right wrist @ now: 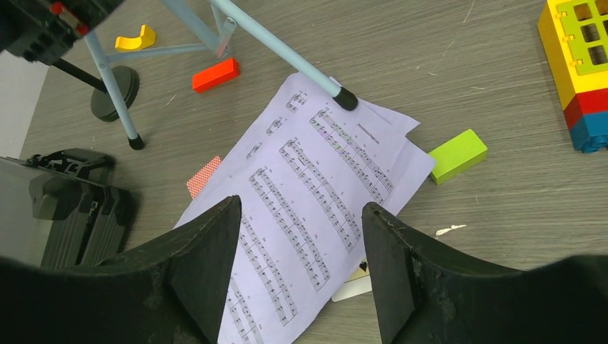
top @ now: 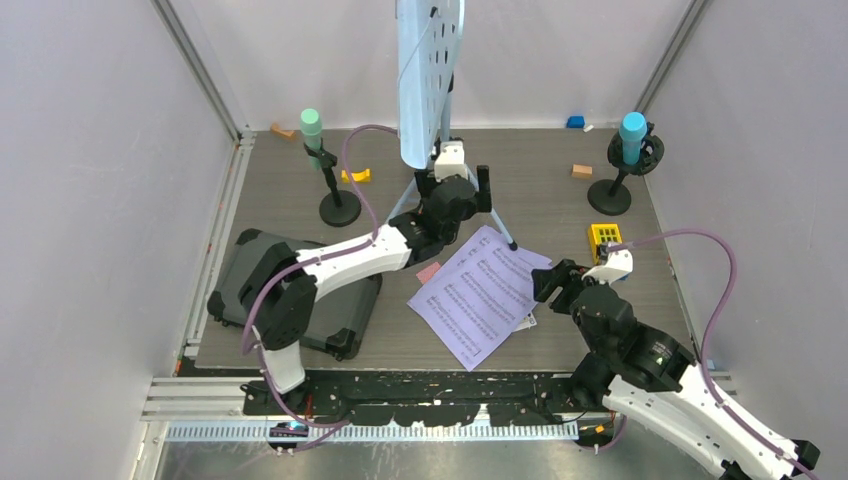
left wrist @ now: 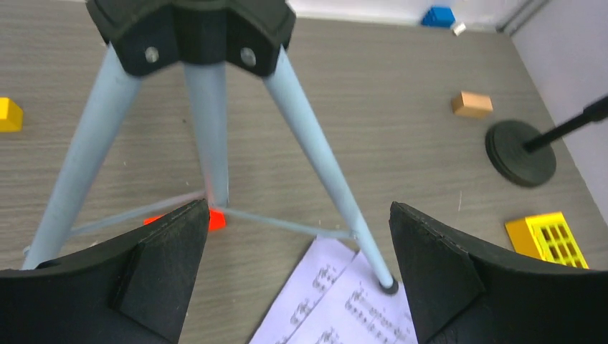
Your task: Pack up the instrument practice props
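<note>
This is a robotics lab test cell. Plain pale panels (top: 100, 200) box in three sides of a wood-grain table (top: 540, 190), and bare aluminium posts (top: 195, 60) run up the corners. Two black and white robot arms, the left arm (top: 340, 262) and the right arm (top: 690, 405), are bolted to a slotted metal rail (top: 400, 432) along the near edge. Purple cables (top: 722, 290) loop off them. A music stand (top: 428, 80) and scattered toy blocks (top: 581, 171) are set out on the table as props.

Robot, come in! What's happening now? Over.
Left jaws open, facing music rack legs. Right jaws open above lilac pages. Rack foot stands on pages.
</note>
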Robot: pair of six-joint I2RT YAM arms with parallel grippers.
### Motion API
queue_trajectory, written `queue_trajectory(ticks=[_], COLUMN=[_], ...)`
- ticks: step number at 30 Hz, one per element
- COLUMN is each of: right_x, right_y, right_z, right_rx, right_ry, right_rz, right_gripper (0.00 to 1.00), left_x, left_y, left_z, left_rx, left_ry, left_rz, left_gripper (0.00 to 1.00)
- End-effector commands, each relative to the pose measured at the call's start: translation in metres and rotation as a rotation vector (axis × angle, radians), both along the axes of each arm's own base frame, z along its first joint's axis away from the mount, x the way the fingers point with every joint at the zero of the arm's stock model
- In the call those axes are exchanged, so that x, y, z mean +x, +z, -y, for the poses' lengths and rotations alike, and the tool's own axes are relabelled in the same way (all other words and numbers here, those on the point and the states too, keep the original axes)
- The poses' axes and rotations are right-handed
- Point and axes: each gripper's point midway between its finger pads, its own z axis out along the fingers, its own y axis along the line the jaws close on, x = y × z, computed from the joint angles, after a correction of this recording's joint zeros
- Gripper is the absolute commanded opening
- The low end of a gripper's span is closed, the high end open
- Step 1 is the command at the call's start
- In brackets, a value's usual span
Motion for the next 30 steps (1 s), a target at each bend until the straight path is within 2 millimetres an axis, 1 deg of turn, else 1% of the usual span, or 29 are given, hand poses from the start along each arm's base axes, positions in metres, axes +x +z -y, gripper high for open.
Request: queue_trajectory(ticks=[1, 4, 6, 10, 14, 18, 22, 24, 27, 29, 30], right_x=[0.000, 0.000, 0.000, 0.000, -0.001, -0.003, -0.004, -0.005, -0.006, -0.007, -0.007], right_y=[0.015, 0.014, 0.014, 0.014, 0.013, 0.013, 0.014, 0.014, 0.014, 0.014, 0.014], right_z=[0.008, 0.009, 0.010, 0.011, 0.013, 0.015, 0.017, 0.019, 0.022, 0.023, 0.024], right_rx=[0.033, 0.030, 0.026, 0.022, 0.019, 0.023, 0.022, 0.018, 0.016, 0.015, 0.016], right_ry=[-0.040, -0.043, -0.045, -0.048, -0.051, -0.053, -0.058, -0.063, -0.067, -0.069, -0.071], right_rz=[0.035, 0.034, 0.033, 0.036, 0.034, 0.036, 0.036, 0.035, 0.037, 0.039, 0.040], right_gripper=[0.68, 0.68, 0.68, 0.68, 0.68, 0.68, 0.68, 0.68, 0.68, 0.68, 0.68], left_x=[0.022, 0.030, 0.037, 0.048, 0.058, 0.067, 0.078, 0.084, 0.089, 0.092, 0.097], left_y=[0.036, 0.040, 0.040, 0.032, 0.029, 0.023, 0.021, 0.013, 0.005, -0.005, -0.009], left_z=[-0.009, -0.007, -0.008, -0.016, -0.011, -0.014, -0.006, -0.006, -0.013, -0.015, -0.021], left_rx=[-0.054, -0.050, -0.012, 0.081, 0.110, 0.149, 0.168, 0.189, 0.191, 0.129, 0.101], left_ry=[0.167, 0.195, 0.227, 0.325, 0.354, 0.434, 0.439, 0.446, 0.459, 0.442, 0.440], left_rz=[0.098, 0.128, 0.141, 0.143, 0.172, 0.180, 0.188, 0.179, 0.152, 0.104, 0.079], left_gripper=[1.00, 1.00, 1.00, 1.00, 1.00, 1.00, 1.00, 1.00, 0.99, 0.94, 0.91])
